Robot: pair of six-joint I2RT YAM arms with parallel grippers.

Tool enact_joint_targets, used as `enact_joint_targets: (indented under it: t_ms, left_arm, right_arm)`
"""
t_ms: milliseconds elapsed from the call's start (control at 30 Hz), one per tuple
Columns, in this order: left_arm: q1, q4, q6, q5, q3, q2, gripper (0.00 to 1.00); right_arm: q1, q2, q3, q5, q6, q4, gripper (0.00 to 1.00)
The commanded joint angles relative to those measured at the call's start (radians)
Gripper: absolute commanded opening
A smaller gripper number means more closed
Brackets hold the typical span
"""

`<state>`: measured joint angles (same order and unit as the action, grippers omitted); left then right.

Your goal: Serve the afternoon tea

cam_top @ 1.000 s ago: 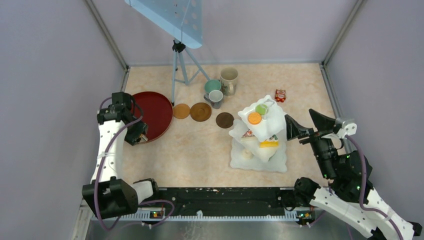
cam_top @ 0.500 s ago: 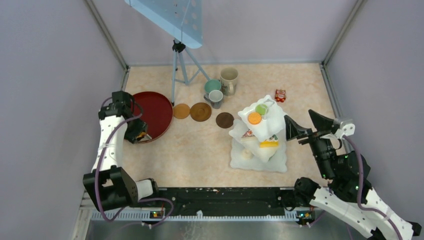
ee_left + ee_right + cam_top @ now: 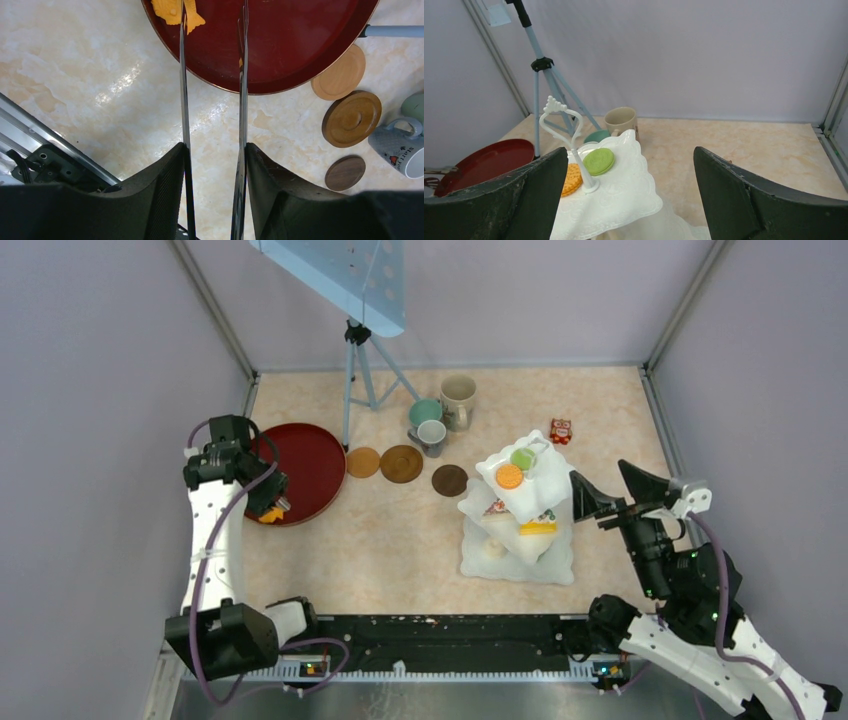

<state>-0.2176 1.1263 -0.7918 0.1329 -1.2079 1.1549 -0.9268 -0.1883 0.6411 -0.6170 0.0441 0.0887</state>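
Note:
My left gripper (image 3: 256, 490) is shut on the metal tongs (image 3: 183, 90). The blades stand apart and reach into the red tray (image 3: 290, 45). An orange fish-shaped cookie (image 3: 176, 11) lies at the tray's near edge under the left blade. It also shows in the top view (image 3: 270, 512). The white tiered stand (image 3: 560, 560) holds an orange cookie (image 3: 509, 476) and a green cookie (image 3: 522, 458) on top, with cakes on the lower tiers. My right gripper (image 3: 610, 490) is open and empty, just right of the stand. The beige mug (image 3: 458, 398), teal mug (image 3: 424, 412) and grey mug (image 3: 432, 436) stand behind three brown coasters (image 3: 401, 463).
A blue tripod (image 3: 357, 350) stands at the back, one leg next to the tray. A small red toy (image 3: 561, 431) lies behind the stand. Walls close in on the left, right and back. A metal rail (image 3: 45, 145) runs along the near edge.
My left wrist has moved slightly back and up, and the orange cookie now shows at the tongs' tips on the tray's near edge. The right arm has barely moved.

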Motion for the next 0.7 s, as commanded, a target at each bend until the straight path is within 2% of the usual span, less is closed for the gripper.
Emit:
enact_joint_targets:
  t_ms: [0,333,667]
  left_arm:
    - [-0.005,-0.031,-0.021,-0.018,-0.018,0.030,0.53]
    - [-0.006,-0.035,-0.091,-0.001,0.078,0.036,0.55]
    - [-0.006,-0.043,-0.123,0.049,0.073,0.076,0.58]
  right_arm:
    - [-0.015,0.018,-0.001,-0.014,0.014,-0.035,0.94]
    - [-0.015,0.021,-0.006,-0.013,0.016,-0.039,0.94]
    - [-0.016,0.019,-0.011,-0.018,0.023,-0.044,0.94]
